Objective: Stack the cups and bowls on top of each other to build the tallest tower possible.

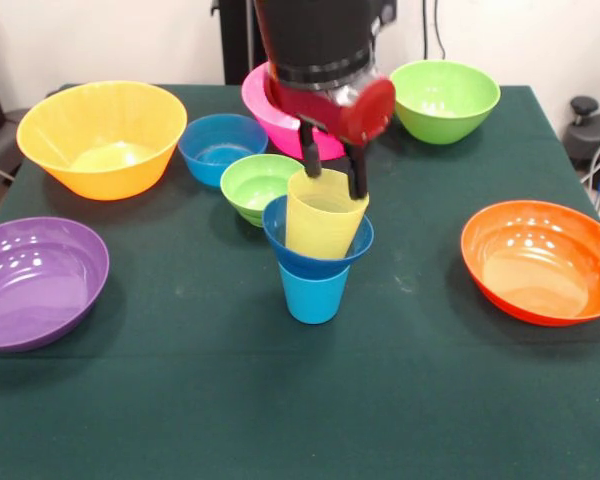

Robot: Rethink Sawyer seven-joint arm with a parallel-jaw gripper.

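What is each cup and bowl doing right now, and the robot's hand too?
blue cup: upright on the table, at the tower's bottom.
dark blue bowl: sitting in the blue cup.
yellow cup: in the dark blue bowl, tilted.
end effector: open at the yellow cup's rim.
small green bowl: upright, empty.
light blue bowl: upright, empty.
yellow-orange, purple, orange, green bowls: upright, empty.
pink bowl: partly hidden behind the arm.

A robotics lab or test room. A table (280, 420) draped in dark green cloth stands against a plain white wall (100, 40). A red and black robot arm (320, 60) hangs over it from the far side, with black cables (438, 30) trailing down the wall and more equipment (592, 135) at the right edge.
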